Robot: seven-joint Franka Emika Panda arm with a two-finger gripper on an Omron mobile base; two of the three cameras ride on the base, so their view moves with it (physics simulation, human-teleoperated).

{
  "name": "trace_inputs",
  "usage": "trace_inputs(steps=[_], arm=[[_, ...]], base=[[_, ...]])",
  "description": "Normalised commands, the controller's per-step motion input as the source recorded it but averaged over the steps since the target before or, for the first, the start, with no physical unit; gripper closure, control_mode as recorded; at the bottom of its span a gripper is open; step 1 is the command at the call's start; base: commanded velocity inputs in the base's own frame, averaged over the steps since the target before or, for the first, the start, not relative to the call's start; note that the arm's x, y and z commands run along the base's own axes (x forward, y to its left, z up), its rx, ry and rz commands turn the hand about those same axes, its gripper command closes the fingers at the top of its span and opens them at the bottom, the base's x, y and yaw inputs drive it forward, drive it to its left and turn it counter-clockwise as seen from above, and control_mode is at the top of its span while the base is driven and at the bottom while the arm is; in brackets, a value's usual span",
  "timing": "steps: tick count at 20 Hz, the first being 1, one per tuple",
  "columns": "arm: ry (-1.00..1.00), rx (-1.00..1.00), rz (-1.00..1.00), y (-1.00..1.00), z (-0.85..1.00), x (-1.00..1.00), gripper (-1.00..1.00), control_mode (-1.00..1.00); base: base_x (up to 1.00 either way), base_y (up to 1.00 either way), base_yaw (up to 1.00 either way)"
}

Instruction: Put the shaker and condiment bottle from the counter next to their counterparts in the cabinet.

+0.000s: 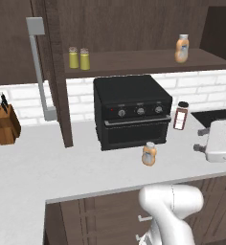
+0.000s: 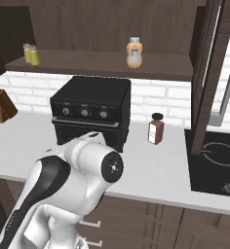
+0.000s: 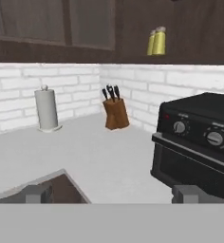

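Two yellow-green shakers [image 1: 73,57] [image 1: 84,59] stand side by side at the left of the cabinet shelf [image 1: 143,63]; they also show high up in the hand view [image 3: 156,42]. An orange bottle [image 1: 182,48] with a pale cap stands at the shelf's right. Its twin, the condiment bottle [image 1: 149,154], stands on the pale counter [image 1: 62,167] just in front of the black oven. My gripper [image 1: 199,139] hovers to the bottle's right, pointing left. It is open and empty, its fingertips [image 3: 38,193] far apart.
A black toaster oven [image 1: 131,110] sits under the shelf. A dark red-brown jar [image 1: 181,116] stands to its right, near a black cooktop [image 2: 214,163]. A knife block [image 1: 5,123] and a paper towel roll [image 3: 47,110] are at the far left. A grey cabinet handle [image 1: 38,67] hangs left.
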Motion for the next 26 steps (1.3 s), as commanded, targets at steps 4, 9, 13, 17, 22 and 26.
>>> trace_inputs(steps=[4,9,13,17,22,26], arm=[[-0.3,-0.15,-0.03,0.37,-0.84,-0.11,-1.0,-1.0],[-0.3,-0.16,0.0,0.48,-0.9,0.04,-1.0,-1.0],[-0.18,-0.03,-0.03,0.32,-0.76,0.12,-1.0,-1.0],[-0.03,0.02,-0.17,0.12,-0.33,0.1,-1.0,-1.0],[0.1,0.1,-0.44,0.13,0.0,0.02,-1.0,-1.0],[0.1,0.03,-0.56,0.33,0.0,0.0,-1.0,-1.0]], base=[[0.0,0.0,0.0],[0.0,0.0,0.0],[0.0,0.0,0.0],[0.0,0.0,0.0],[0.0,0.0,0.0],[0.0,0.0,0.0]])
